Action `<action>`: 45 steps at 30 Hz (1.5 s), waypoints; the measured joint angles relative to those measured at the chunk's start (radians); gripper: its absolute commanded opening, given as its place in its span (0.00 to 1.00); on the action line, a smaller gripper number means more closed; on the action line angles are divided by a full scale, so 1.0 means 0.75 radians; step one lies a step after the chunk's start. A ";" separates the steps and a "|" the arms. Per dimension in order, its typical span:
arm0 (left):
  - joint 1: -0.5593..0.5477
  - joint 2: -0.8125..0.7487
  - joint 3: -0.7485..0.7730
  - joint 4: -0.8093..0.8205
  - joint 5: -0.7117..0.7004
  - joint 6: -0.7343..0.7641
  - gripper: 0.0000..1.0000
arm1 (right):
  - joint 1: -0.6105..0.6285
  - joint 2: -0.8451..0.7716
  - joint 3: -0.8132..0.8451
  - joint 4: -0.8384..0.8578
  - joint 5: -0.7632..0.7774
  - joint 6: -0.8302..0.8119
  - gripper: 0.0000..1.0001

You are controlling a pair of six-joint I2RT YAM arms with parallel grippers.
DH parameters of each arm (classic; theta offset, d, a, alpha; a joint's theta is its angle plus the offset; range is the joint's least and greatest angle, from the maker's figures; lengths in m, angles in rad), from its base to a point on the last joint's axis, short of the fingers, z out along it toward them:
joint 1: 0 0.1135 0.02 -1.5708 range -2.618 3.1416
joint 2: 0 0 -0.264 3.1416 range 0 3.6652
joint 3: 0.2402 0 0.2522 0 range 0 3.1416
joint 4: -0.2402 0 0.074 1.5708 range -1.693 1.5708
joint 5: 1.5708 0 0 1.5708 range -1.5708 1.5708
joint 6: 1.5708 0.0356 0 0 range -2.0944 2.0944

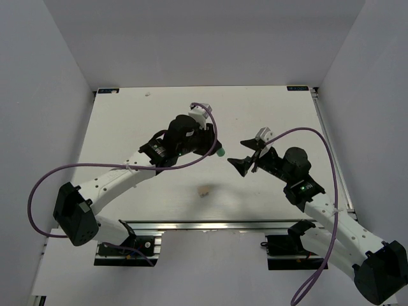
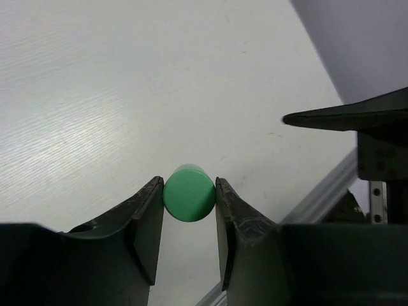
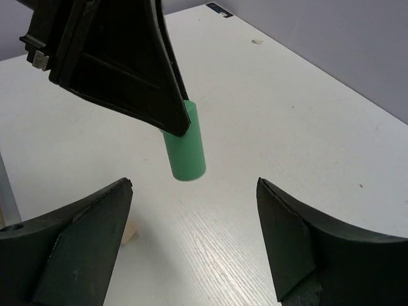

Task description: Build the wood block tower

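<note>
My left gripper [image 1: 217,152] is shut on a mint-green cylinder [image 2: 188,193], held off the white table [image 1: 127,127] by its end between both fingers. In the right wrist view the same green piece [image 3: 185,150] hangs tilted from the left fingers [image 3: 121,64]. My right gripper [image 1: 237,153] stands open just to its right, facing it, jaws wide apart [image 3: 194,183] with nothing between them. One light tan block [image 1: 203,190] lies alone on the table nearer the arms, also visible beside my right finger [image 3: 129,233]. No wood block tower is in view.
An aluminium rail [image 1: 210,225] runs along the table's near edge and also shows in the left wrist view [image 2: 319,197]. Grey walls [image 1: 51,76] enclose the table on three sides. Purple cables [image 1: 76,169] loop off both arms.
</note>
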State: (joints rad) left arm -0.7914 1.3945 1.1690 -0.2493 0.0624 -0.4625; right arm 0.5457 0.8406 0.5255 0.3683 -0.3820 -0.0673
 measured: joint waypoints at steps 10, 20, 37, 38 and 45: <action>0.026 -0.032 0.028 -0.223 -0.550 0.011 0.00 | 0.000 0.001 0.000 -0.007 0.254 0.077 0.84; 0.365 -0.042 -0.034 -0.292 -0.706 -0.012 0.00 | 0.000 0.002 -0.048 -0.054 0.513 0.172 0.89; 0.455 0.105 -0.039 -0.295 -0.668 -0.009 0.00 | 0.000 0.019 -0.063 -0.140 0.856 0.253 0.89; 0.457 0.107 -0.039 -0.294 -0.664 -0.009 0.00 | 0.000 0.019 -0.064 -0.141 0.859 0.253 0.89; 0.459 0.129 -0.039 -0.289 -0.628 -0.005 0.00 | 0.000 0.025 -0.066 -0.143 0.864 0.254 0.89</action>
State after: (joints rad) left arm -0.4469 1.4914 1.1397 -0.4664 -0.4088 -0.4664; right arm 0.5457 0.8593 0.4763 0.2607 0.2657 0.1234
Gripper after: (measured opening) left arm 0.442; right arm 0.894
